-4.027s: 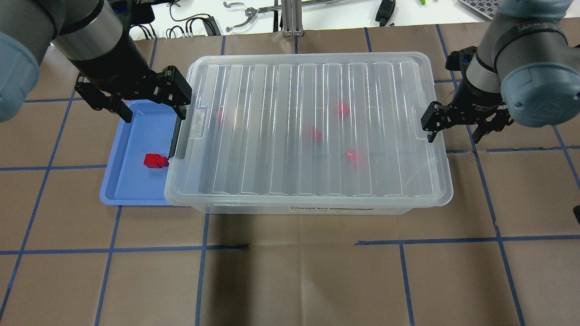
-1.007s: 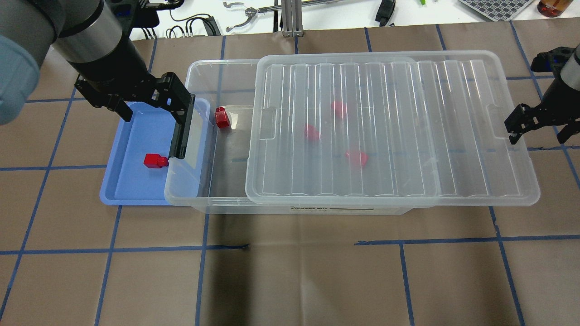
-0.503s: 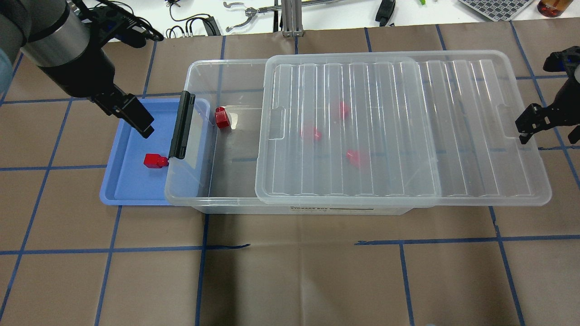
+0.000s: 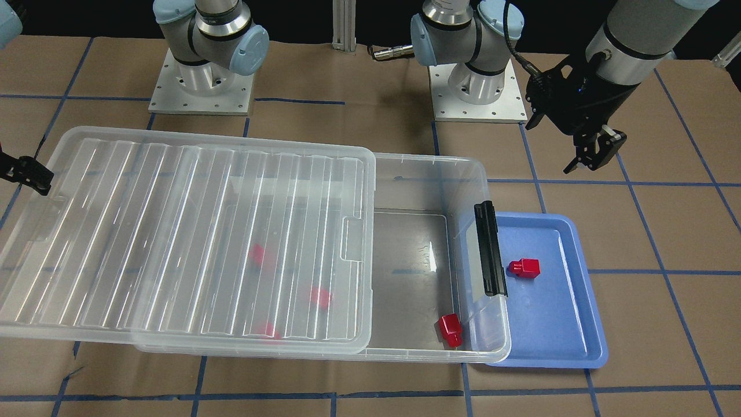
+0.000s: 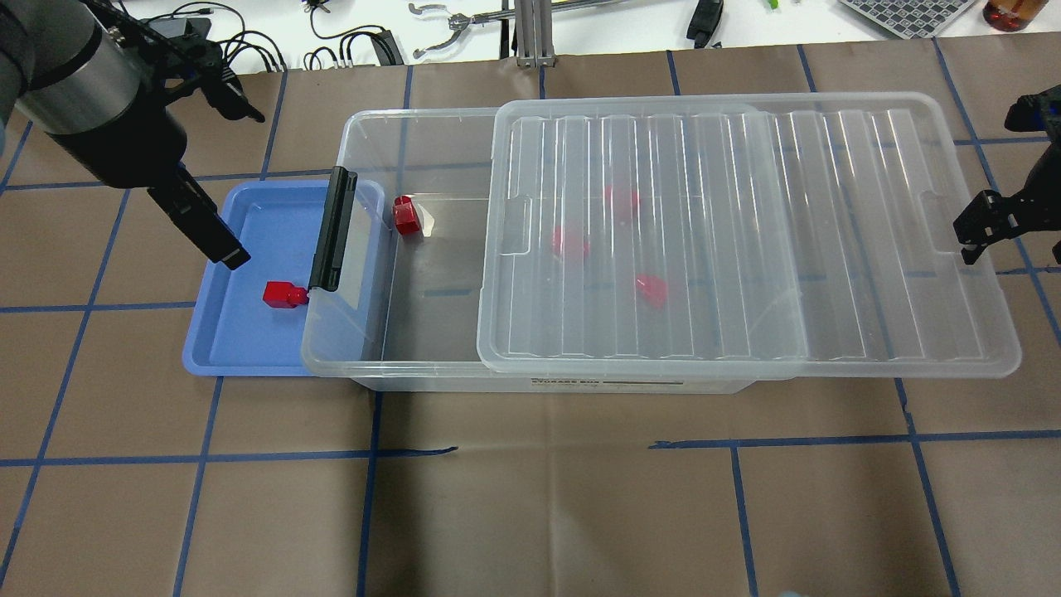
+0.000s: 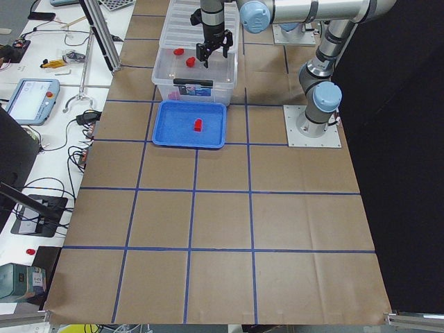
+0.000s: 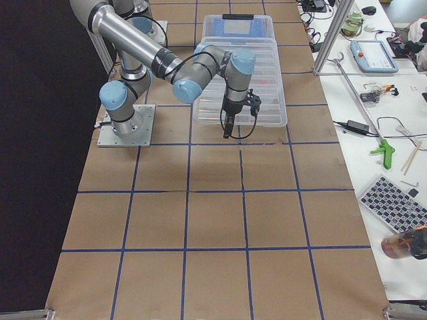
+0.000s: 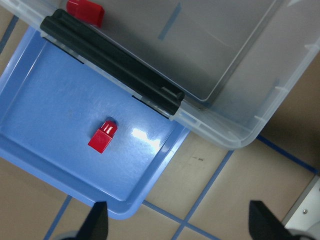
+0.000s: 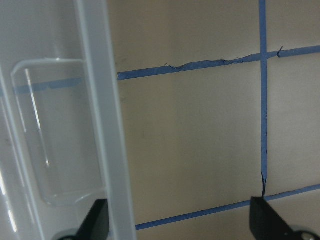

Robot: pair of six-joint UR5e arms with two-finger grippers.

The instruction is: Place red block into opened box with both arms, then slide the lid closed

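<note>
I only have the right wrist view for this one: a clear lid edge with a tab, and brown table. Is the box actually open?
Observer: Yes. In the overhead view the lid sits offset toward the robot's right, leaving the latch end of the box uncovered.
Operator: Any red block outside the box?
Observer: One red block lies in the blue tray, right beside the box's black latch bar.
Operator: Is the left gripper on it?
Observer: No. The left gripper hangs open near the tray, apart from that block and holding nothing.
</note>
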